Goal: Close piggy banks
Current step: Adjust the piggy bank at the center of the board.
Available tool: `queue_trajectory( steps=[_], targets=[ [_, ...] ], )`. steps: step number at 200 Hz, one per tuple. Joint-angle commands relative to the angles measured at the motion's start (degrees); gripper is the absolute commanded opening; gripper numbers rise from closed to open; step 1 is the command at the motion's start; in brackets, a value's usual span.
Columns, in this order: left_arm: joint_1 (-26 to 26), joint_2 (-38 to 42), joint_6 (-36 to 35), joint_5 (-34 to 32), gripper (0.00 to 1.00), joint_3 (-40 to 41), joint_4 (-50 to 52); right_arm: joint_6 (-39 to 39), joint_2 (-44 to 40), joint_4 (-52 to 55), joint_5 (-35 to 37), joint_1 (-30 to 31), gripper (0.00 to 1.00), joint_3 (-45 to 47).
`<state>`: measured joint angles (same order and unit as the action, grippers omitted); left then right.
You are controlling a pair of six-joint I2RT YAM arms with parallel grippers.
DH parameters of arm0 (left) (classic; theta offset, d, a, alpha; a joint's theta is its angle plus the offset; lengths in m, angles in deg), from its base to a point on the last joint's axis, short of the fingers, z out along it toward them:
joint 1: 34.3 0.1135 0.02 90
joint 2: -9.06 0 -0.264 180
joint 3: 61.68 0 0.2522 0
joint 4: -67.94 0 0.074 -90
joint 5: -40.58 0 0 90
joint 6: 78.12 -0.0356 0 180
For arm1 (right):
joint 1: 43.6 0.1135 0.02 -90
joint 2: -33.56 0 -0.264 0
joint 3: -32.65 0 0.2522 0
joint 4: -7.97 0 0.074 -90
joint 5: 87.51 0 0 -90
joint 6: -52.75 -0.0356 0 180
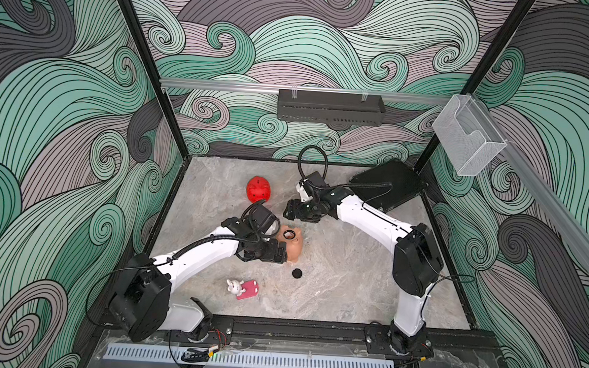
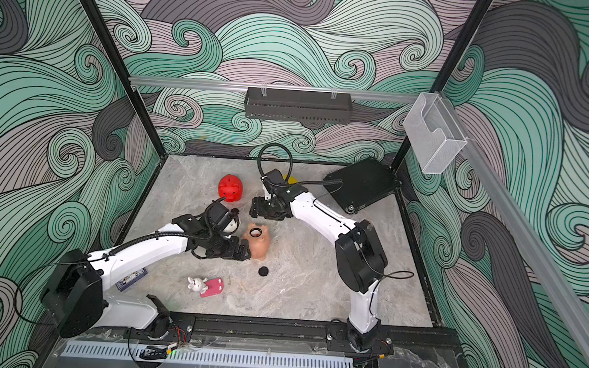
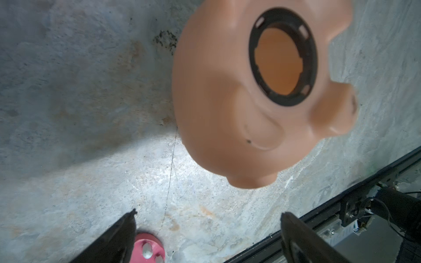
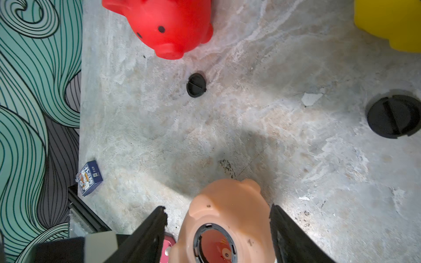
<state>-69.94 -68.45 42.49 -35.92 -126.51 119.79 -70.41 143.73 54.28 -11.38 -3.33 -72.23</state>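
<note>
The peach-pink piggy bank (image 1: 293, 242) (image 2: 259, 242) lies mid-table with its open, black-ringed belly hole (image 3: 281, 60) facing up. My left gripper (image 3: 208, 218) (image 1: 282, 256) is open and empty just short of this pig. The right gripper (image 4: 218, 211) (image 2: 254, 207) hovers open above the pig, which shows between its fingers with gaps on both sides. A red piggy bank (image 1: 258, 189) (image 4: 168, 25) stands farther back. The yellow piggy bank (image 4: 391, 22) (image 2: 291, 179) is mostly hidden behind the right arm. Loose black caps lie by the red pig (image 4: 196, 85), nearer the yellow pig (image 4: 394, 116) and in front of the peach pig (image 1: 296, 273).
A white bunny toy (image 1: 233, 286) with a pink flat piece (image 1: 248, 289) lies near the front left. A blue card box (image 2: 132, 279) sits by the left arm, a black plate (image 1: 387, 183) in the back right corner. Patterned walls enclose the table.
</note>
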Motion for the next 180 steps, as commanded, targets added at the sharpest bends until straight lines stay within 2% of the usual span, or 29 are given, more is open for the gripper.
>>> queue_trajectory(
  steps=[1, 85, 180],
  targets=[
    [0.2, -1.0, 1.4, 3.2, 0.98, 0.8, -2.4, 0.6, 3.3, -0.6, -2.0, 0.1, 0.73, -1.3],
    [0.2, -7.2, 1.6, 2.5, 0.98, 0.2, -5.9, 3.3, 6.5, 0.5, -1.9, 0.7, 0.74, -2.9],
    [0.4, -8.1, 0.9, -1.0, 0.98, 0.9, -5.7, 5.2, 5.9, 1.7, -1.5, 0.9, 0.73, -1.0]
  ],
)
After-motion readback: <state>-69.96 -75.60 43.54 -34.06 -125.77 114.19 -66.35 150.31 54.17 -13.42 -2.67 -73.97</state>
